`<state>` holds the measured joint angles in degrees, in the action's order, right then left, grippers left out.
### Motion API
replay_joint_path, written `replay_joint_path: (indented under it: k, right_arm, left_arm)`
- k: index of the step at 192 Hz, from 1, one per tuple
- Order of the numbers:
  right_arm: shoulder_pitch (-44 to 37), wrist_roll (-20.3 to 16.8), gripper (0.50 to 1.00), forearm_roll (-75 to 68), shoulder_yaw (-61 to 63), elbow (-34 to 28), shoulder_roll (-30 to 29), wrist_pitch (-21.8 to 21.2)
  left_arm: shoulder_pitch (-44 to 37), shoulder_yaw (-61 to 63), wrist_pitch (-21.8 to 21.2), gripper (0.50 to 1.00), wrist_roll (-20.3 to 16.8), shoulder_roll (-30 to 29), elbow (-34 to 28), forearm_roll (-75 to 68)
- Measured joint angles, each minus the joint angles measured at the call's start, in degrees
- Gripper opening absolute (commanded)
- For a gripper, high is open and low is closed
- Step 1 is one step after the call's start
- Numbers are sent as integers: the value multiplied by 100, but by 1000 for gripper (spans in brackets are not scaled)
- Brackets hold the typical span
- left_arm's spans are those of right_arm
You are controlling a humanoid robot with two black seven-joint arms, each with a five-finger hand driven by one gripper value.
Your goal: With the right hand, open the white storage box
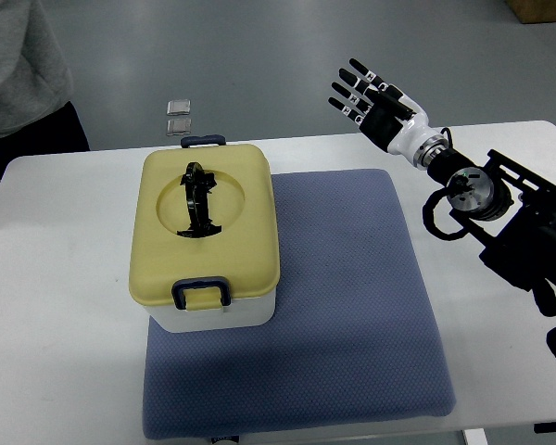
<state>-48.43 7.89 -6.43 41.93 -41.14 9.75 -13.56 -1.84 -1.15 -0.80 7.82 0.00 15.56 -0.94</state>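
The white storage box stands on the left part of a blue mat. Its pale yellow lid is down, with a black carry handle lying flat in a round recess. A dark blue latch sits at the near edge of the lid and another latch at the far edge. My right hand is raised beyond the table's far edge, well to the right of the box, fingers spread and holding nothing. Its arm comes in from the right.
A white table carries the mat. A person in a grey top stands at the far left corner. Two small square tiles lie on the grey floor behind the box. A cardboard box shows at the top right.
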Motion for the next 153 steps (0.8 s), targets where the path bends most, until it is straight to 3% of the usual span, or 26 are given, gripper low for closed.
replay_joint_path:
  k: [51, 83, 107, 131, 153]
  right_arm:
    - [-22, 0, 932, 114, -6, 0, 19, 2]
    - [-162, -16, 932, 1249, -25, -65, 76, -117]
    - [-488, -123, 932, 3023, -146, -197, 303, -585]
    - [-1153, -220, 932, 5428, -305, -318, 591, -1343]
    - [-1820, -270, 932, 7503, -723, -824, 943, -1903]
  left_arm:
    - [0, -14, 0, 1000, 8, 0, -5, 13]
    - [0, -9, 0, 1000, 9, 0, -1, 13]
    - [-1, -8, 0, 1000, 9, 0, 7, 6]
    - [-1, -8, 0, 1000, 10, 0, 9, -4]
    - [-1, -8, 12, 1000, 10, 0, 14, -8]
